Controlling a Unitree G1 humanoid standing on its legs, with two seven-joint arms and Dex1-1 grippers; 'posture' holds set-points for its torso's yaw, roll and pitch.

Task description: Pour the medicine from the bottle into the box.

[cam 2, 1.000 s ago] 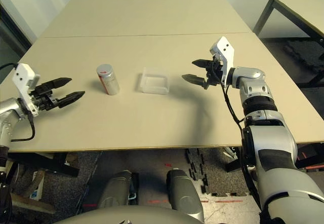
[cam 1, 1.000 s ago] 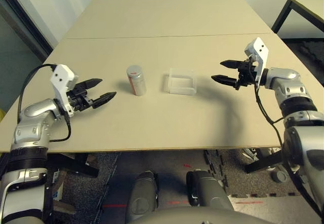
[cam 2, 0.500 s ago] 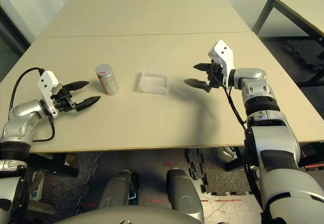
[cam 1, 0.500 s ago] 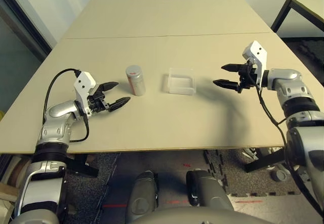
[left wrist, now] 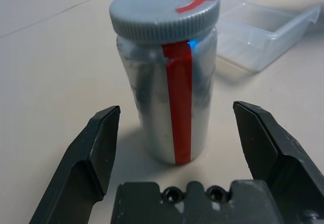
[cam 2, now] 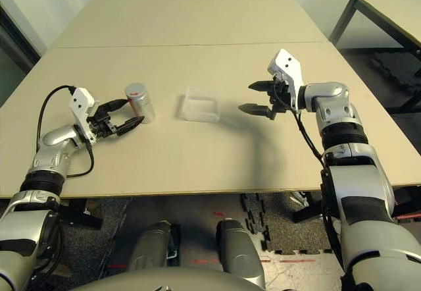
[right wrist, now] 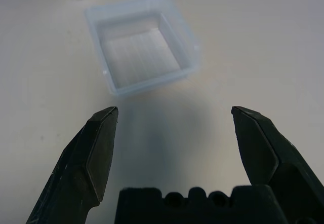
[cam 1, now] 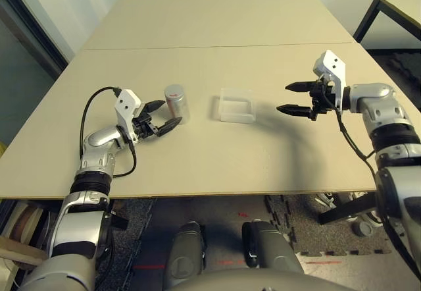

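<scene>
Your left gripper (left wrist: 174,138) gapes empty at the small silver-grey red-striped cylindrical bottle (left wrist: 169,77); straddle its middle, then squeeze.

The bottle (cam 1: 176,103) stood upright on the bench (cam 1: 217,153), left of the middle. The box (cam 1: 236,105) lay flat on the bench to the right of the bottle, near it but apart. The left claw (cam 1: 160,116) was just beside the bottle on its left and near side, low over the bench, pointing toward it; in the left wrist view the bottle (left wrist: 167,77) stood just beyond the gap between the two fingers, with the box (left wrist: 263,29) behind it. The right claw (cam 1: 294,98) hung above the bench to the right of the box, apart from it, pointing left toward it. A second bench stood behind the first, edge to edge with it.
</scene>
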